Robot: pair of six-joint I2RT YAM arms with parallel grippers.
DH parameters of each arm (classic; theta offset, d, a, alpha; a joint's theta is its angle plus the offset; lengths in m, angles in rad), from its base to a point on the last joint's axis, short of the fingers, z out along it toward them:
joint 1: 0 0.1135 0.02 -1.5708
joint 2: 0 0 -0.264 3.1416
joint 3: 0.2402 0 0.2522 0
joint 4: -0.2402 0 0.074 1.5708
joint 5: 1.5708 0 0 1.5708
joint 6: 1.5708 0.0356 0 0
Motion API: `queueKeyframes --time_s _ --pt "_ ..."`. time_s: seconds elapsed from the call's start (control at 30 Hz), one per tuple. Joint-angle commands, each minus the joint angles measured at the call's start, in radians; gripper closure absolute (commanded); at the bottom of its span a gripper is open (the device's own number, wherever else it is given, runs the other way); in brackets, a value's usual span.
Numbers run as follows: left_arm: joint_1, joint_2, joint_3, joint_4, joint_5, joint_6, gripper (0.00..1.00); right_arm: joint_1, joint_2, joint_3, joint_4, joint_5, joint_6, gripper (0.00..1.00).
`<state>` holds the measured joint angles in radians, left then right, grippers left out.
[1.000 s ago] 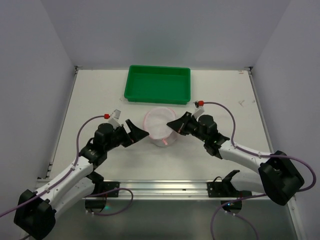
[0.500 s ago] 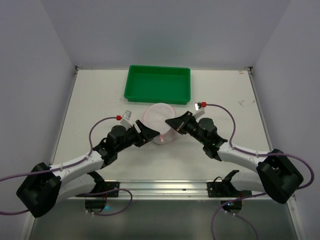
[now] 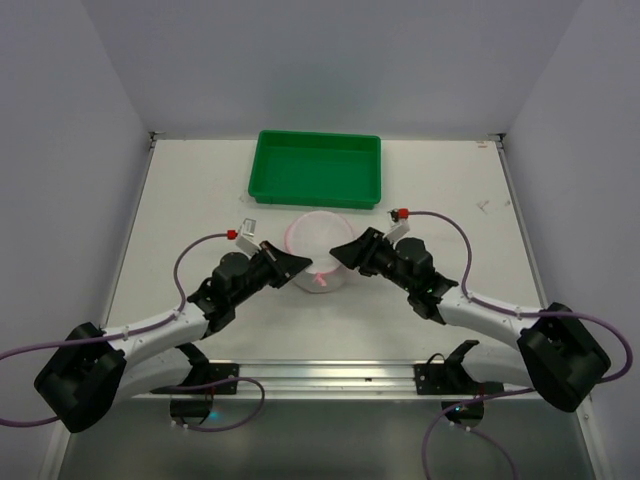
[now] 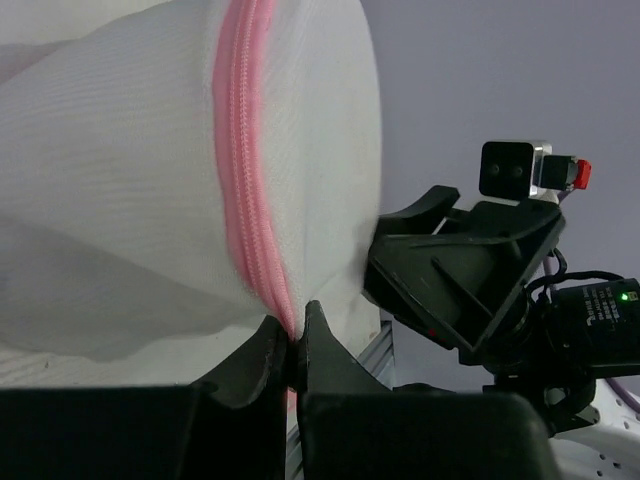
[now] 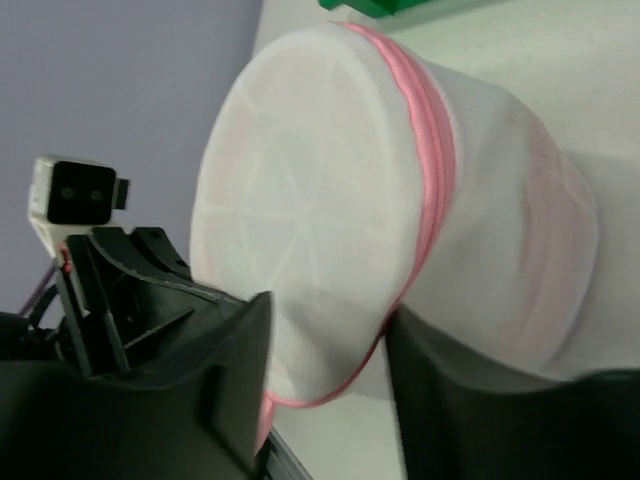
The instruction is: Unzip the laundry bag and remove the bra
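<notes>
Pale lavender walls (image 3: 320, 60) close around a matte white table (image 3: 200, 200) with an aluminium rail (image 3: 330, 372) along its near edge. At the far side sits a green tray (image 3: 262, 165) of glossy moulded plastic, rectangular with a raised rim.

Your laundry bag (image 3: 318, 240) is at mid-table, just on the near side of the tray, between the two arms. It is a round drum of fine white mesh, sheer enough that radial seams show through one disc face. A pink zipper trim (image 4: 245, 180) rings it.

From above you see only the black left gripper (image 3: 300, 265) and right gripper (image 3: 340, 252) meeting the bag from either side. Your left wrist view settles the first: its fingers (image 4: 255, 355) are pressed together on the pink trim at the bag's lower edge, pinching it. Your right wrist view shows that gripper's jaws spread, with the bag's pink-edged rim hanging in the gap. I cannot tell whether either finger touches the mesh. That same view shows the bag tipped, one disc face turned toward the camera.
</notes>
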<state>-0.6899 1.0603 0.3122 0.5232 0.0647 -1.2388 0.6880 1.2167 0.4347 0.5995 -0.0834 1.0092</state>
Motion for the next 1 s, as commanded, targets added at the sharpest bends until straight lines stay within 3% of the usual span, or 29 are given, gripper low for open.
queueKeyframes --time_s 0.0,0.1,0.3,0.43,0.6,0.97 --pt "-0.003 -0.019 -0.005 0.074 -0.043 0.006 1.00 -0.001 -0.069 0.087 -0.268 0.034 -0.210 0.40" --pt "-0.003 -0.005 -0.001 0.061 -0.054 0.001 1.00 0.005 -0.146 0.168 -0.450 0.071 -0.323 0.32" --pt "-0.005 0.061 0.054 -0.005 -0.084 -0.002 1.00 0.094 -0.263 0.234 -0.595 0.057 -0.362 0.33" --pt "-0.008 0.104 0.111 -0.040 -0.092 -0.004 1.00 0.154 -0.235 0.254 -0.578 -0.013 -0.304 0.38" --pt "-0.010 0.121 0.120 -0.058 -0.101 -0.013 1.00 0.231 -0.131 0.259 -0.540 0.016 -0.294 0.47" --pt "-0.013 0.076 0.117 -0.101 -0.128 -0.022 1.00 0.248 0.021 0.272 -0.426 0.033 -0.274 0.55"
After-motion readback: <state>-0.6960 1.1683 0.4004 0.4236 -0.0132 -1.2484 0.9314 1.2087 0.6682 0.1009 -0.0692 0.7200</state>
